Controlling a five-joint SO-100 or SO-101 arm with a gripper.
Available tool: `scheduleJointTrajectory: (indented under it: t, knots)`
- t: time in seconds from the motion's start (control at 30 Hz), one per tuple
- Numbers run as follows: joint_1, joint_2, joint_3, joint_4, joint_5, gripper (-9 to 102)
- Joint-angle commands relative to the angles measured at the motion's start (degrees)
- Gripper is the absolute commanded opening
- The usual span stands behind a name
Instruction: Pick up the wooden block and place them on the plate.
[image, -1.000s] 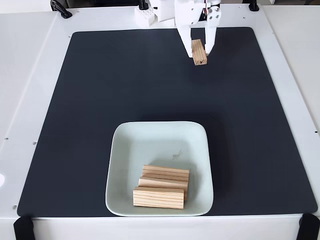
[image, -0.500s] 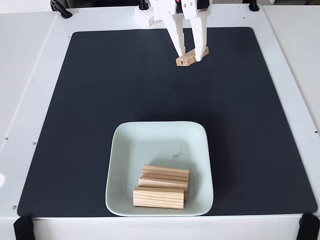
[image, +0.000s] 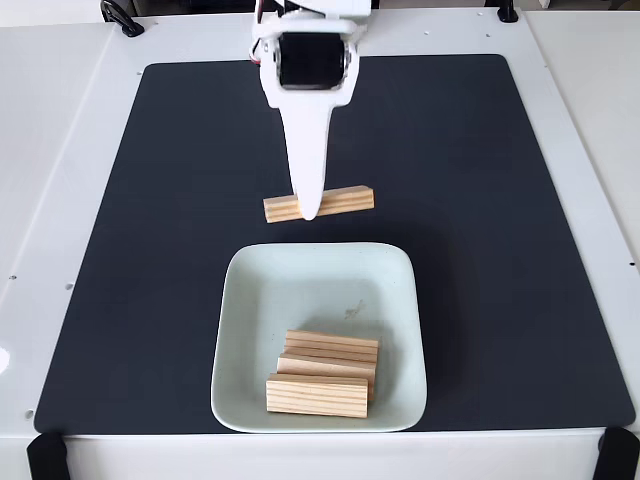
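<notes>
In the fixed view, the gripper (image: 309, 210) hangs over the black mat (image: 180, 200), just short of the far rim of the plate (image: 245, 330). Its white fingers (image: 306, 160) are pinching a wooden block (image: 345, 201) about the middle of its length, so that both ends stick out sideways, the bar lying roughly level and parallel to the plate's far edge. One finger hides the other from this angle, so the gap between them cannot be read directly; the block carried there says they are clamped on it. The bar hangs clear of the mat.

The block looks like a light, stiff piece of laminated wood with flat, square faces: nothing that will bend or break, and the flat long sides give the pads good purchase. A hold at mid-length, as here, should keep it from tipping.

Three more blocks (image: 318, 394) already lie in the plate's near half, heaped close together and partly overlapping. The far half of the plate is bare apart from a faint smudge (image: 352, 309), which I judge the easier spot to set this one down; the raised rim has to be cleared first. The white table (image: 60, 120) around the mat holds nothing in the way.
</notes>
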Motion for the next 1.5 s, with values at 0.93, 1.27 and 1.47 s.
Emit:
scheduleJointTrajectory:
  t: [0.93,1.27,1.47]
  knots:
    - [2.02,-17.84,-17.75,4.04,7.29,0]
    - [1.23,-22.76,-18.72,4.22,7.73,-1]
    - [1.14,-22.85,-18.37,4.04,7.73,0]
